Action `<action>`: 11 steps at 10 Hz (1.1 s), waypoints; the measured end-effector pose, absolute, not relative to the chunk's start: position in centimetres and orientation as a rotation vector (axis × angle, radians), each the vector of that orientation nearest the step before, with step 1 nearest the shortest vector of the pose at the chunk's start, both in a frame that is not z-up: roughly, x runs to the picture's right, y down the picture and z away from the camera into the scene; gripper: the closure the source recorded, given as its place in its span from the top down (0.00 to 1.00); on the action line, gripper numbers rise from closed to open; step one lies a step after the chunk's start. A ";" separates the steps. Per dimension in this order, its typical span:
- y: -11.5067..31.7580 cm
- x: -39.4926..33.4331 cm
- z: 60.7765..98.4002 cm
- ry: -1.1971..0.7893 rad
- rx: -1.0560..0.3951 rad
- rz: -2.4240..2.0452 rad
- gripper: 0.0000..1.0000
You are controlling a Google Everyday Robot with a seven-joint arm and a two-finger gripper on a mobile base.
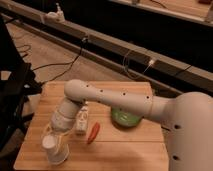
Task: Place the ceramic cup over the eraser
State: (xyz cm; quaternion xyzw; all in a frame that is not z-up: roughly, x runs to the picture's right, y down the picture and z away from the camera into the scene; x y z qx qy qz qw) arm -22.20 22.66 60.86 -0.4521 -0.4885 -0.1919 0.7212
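the gripper (51, 139) sits at the near left of the table (135, 155), at the end of the arm (107, 100) that reaches in from the right. the cup (54, 149) is at the gripper, directly below and in front of it; the gripper itself is largely hidden behind the cup and the wrist, so whether it is spread or pinching the cup cannot be told.

the cup's long axis is close to upright, tilted slightly. a pale round face shows at its upper end, toward the gripper; whether this is the base or the open mouth cannot be told. for placement over the eraser, the mouth must face down.

the eraser is not visible. no small black lump shows anywhere on the table. it may lie under or behind the cup and gripper, so its bearing from the gripper and its long axis cannot be stated.

to the right of the gripper stands a white bottle (82, 120), and just to the right of it lies an orange carrot (93, 132), long axis running near-to-far. a green bowl (126, 118) lies further right, well apart.

judgement: the coming move is likely a lift away from the cup.
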 end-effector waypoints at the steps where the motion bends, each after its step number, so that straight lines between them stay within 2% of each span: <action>1: 22.8 -21.9 61.4 -1.080 -0.993 -0.417 0.72; 2: 23.0 -21.6 62.0 -1.079 -0.983 -0.411 0.79; 3: 23.2 -21.3 62.3 -1.079 -0.974 -0.410 0.80; 8: 23.9 -21.1 62.6 -1.087 -0.965 -0.426 0.80; 11: 21.4 -19.8 62.3 -1.034 -0.888 -0.420 0.80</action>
